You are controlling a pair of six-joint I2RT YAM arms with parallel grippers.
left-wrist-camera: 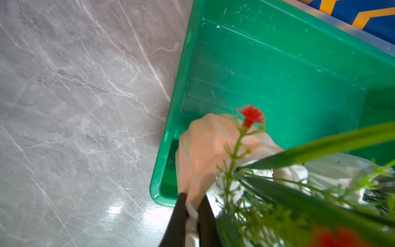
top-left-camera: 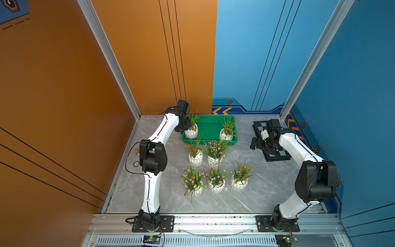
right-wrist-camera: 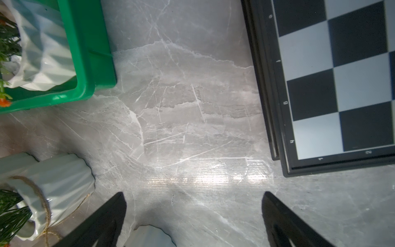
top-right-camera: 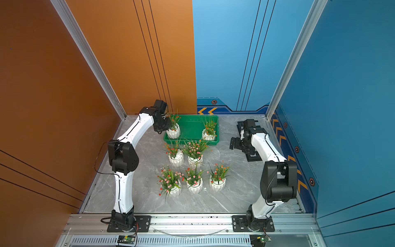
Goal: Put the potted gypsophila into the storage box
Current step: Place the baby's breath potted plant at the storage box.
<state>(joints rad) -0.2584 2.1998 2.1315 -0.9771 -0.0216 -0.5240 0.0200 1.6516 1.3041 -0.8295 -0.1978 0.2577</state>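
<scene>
Partly hidden by its own blurred sprigs (left-wrist-camera: pixel 277 192), a white gypsophila pot (left-wrist-camera: pixel 205 145) is in the left near corner of the green storage box (left-wrist-camera: pixel 277 74), rim pinched by the left gripper (left-wrist-camera: pixel 193 200), while the right gripper (right-wrist-camera: pixel 192 193) hovers spread beside the cut-off chequered board (right-wrist-camera: pixel 342 85).

Storage box (left-wrist-camera: pixel 277 64) glossy scuffed plastic; table (left-wrist-camera: pixel 74 107) polished marble-look; gypsophila pot (right-wrist-camera: pixel 59 177) ribbed, glazed

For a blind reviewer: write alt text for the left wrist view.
The left claw is shut on the rim of a white ribbed pot of green sprigs with a red blossom, over a corner of the green storage box. Grey marbled tabletop fills the left.
</scene>
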